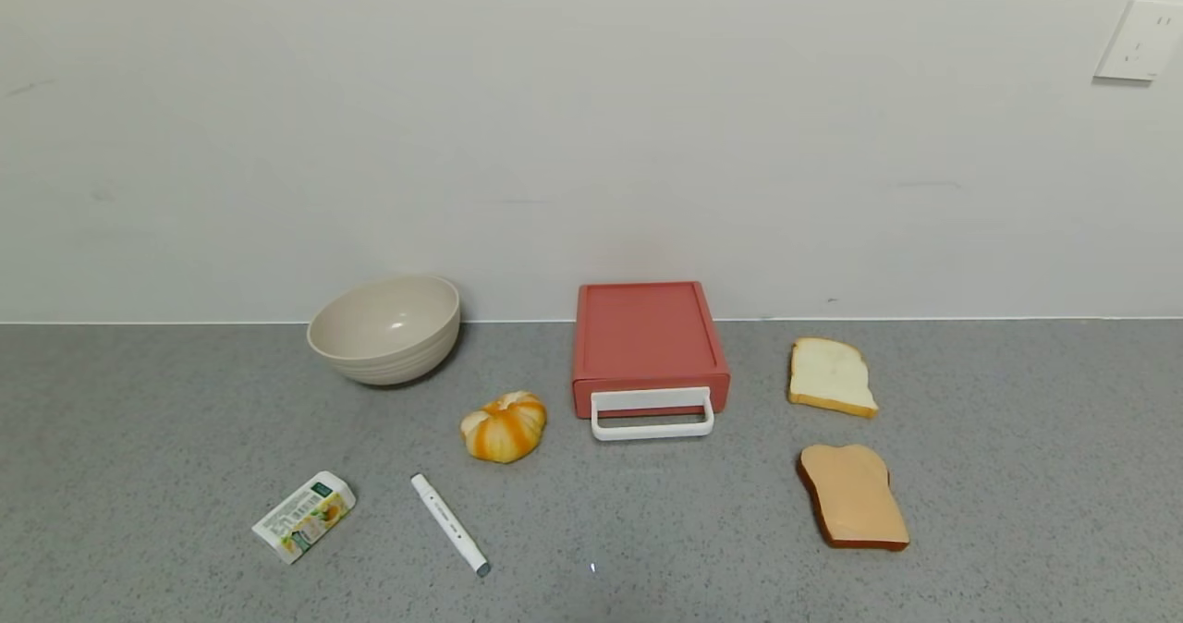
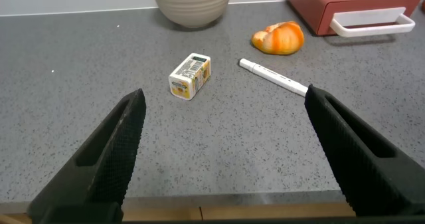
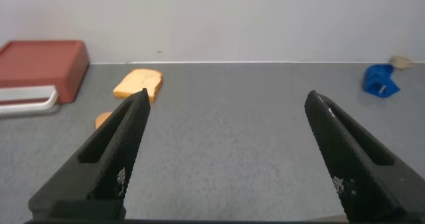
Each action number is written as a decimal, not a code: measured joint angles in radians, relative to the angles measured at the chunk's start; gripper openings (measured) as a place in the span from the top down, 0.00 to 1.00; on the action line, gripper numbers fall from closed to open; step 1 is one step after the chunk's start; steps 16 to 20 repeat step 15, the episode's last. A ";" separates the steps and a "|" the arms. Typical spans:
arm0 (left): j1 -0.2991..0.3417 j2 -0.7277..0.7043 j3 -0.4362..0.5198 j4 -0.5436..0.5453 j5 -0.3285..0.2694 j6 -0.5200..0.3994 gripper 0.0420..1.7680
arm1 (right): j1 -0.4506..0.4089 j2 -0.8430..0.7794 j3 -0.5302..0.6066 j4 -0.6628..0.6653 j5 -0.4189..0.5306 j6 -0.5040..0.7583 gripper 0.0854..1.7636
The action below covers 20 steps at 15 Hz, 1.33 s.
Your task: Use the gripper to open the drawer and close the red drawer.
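Note:
The salmon-red drawer (image 1: 647,341) stands shut in its low case against the back wall, its white loop handle (image 1: 652,414) facing me. It also shows in the left wrist view (image 2: 345,4) and the right wrist view (image 3: 40,64). Neither gripper shows in the head view. My left gripper (image 2: 226,98) is open and empty above the table's near edge, far from the drawer. My right gripper (image 3: 226,101) is open and empty over bare table to the drawer's right.
A beige bowl (image 1: 385,329), an orange bread roll, a white marker (image 1: 450,523) and a small carton (image 1: 304,516) lie left of the drawer. Two bread slices (image 1: 831,376) (image 1: 852,496) lie to its right. A blue object (image 3: 380,79) sits far right.

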 joint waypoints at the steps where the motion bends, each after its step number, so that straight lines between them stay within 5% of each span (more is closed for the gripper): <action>1: 0.000 0.000 0.000 0.000 0.000 0.000 0.02 | 0.001 -0.033 0.048 0.000 0.035 -0.001 0.03; 9: 0.000 0.000 0.000 -0.001 0.000 -0.002 0.02 | 0.003 -0.141 0.424 -0.200 0.195 -0.004 0.03; 20: 0.000 0.000 0.000 -0.001 0.000 -0.001 0.02 | 0.005 -0.143 0.443 -0.200 0.196 0.011 0.03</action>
